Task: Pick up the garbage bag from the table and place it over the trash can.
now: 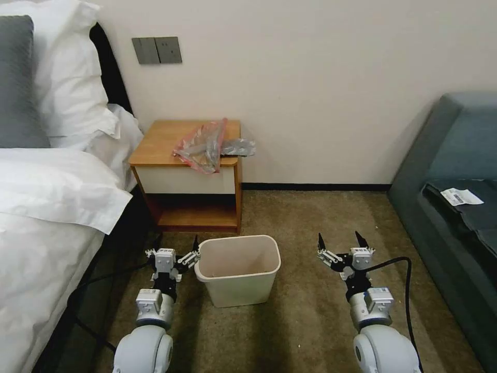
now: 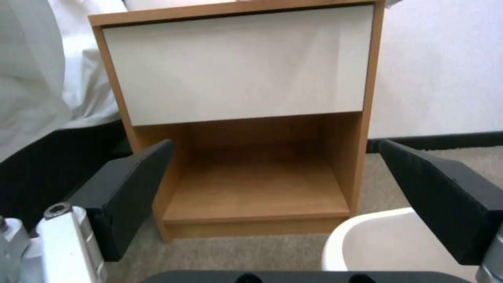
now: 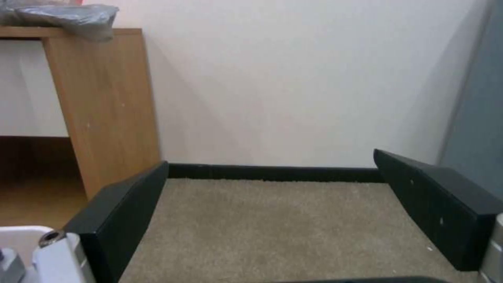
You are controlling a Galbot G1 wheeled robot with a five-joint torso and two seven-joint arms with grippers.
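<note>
Flanking trash can (image 1: 239,269), left end effector (image 1: 176,245) and right end effector (image 1: 340,240) low, splayed

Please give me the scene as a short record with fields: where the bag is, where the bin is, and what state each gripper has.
bag: lies crumpled on the table, at its right front corner, part hanging over the edge
bin: upright on the carpet in front of the table, no bag in it
left gripper: open, low, just left of the bin
right gripper: open, low over the carpet, right of the bin
contact: neither gripper touches the bag
</note>
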